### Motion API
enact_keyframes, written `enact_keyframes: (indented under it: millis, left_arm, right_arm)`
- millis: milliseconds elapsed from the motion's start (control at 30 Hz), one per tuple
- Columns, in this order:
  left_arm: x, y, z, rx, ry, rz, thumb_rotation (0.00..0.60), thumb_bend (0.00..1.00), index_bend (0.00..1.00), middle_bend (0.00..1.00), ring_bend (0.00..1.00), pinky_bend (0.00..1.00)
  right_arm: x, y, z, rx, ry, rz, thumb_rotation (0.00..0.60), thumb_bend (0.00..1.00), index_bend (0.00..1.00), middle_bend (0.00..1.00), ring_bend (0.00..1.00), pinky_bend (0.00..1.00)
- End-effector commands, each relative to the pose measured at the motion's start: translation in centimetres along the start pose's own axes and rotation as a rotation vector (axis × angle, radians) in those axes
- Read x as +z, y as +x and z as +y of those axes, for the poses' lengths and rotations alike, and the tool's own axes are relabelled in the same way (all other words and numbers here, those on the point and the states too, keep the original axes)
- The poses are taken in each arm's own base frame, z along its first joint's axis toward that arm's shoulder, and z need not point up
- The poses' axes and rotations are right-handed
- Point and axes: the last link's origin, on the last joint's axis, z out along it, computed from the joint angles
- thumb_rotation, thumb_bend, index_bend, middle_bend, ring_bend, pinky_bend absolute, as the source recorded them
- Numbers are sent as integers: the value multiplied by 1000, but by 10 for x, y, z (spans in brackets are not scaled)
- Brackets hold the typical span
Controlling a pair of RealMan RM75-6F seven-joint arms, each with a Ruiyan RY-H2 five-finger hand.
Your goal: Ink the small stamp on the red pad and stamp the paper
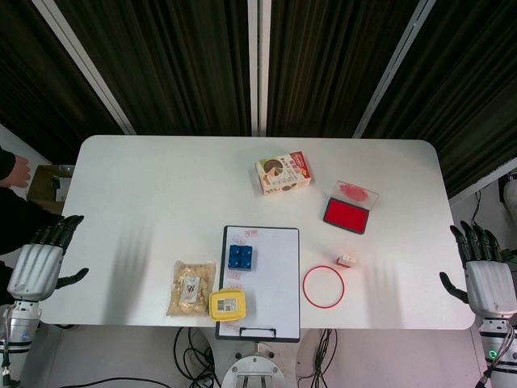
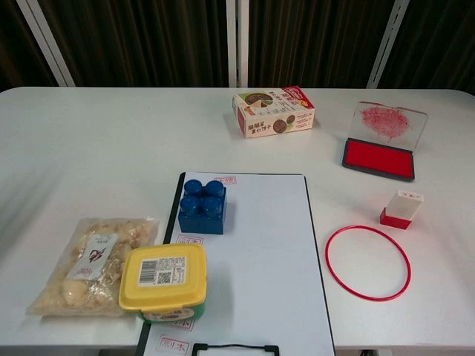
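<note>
The small stamp [image 1: 346, 261] [image 2: 401, 208], white with a red base, stands upright on the table right of the clipboard. The red ink pad [image 1: 346, 214] [image 2: 378, 158] lies open behind it, its clear lid [image 2: 387, 122] tilted up at the back. White paper [image 1: 273, 279] [image 2: 256, 259] sits on a clipboard and bears a few faint red marks along its left edge. My left hand [image 1: 39, 260] hangs open off the table's left edge. My right hand [image 1: 487, 271] hangs open off the right edge. Neither hand appears in the chest view.
A blue brick [image 1: 243, 257] [image 2: 202, 206] and a yellow-lidded tub [image 1: 226, 305] [image 2: 163, 278] rest on the paper's left side. A snack bag [image 1: 191, 286] [image 2: 93, 264] lies left of them. A red ring [image 1: 323, 286] [image 2: 368, 261] lies by the stamp. A food box [image 1: 283, 173] [image 2: 273, 111] stands at the back.
</note>
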Motion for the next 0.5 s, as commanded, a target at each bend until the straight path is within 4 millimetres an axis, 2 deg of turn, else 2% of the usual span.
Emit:
enact_keyframes:
  millis: [33, 500]
  left_arm:
    - [0, -1, 0, -2, 2, -2, 600, 0, 100, 128, 117, 201]
    - [1, -1, -2, -7, 4, 1, 600, 0, 100, 128, 117, 201]
  right_arm:
    - [0, 0, 0, -4, 1, -4, 600, 184, 0, 0, 0, 0]
    - [6, 0, -8, -3, 31, -9, 600, 184, 0, 0, 0, 0]
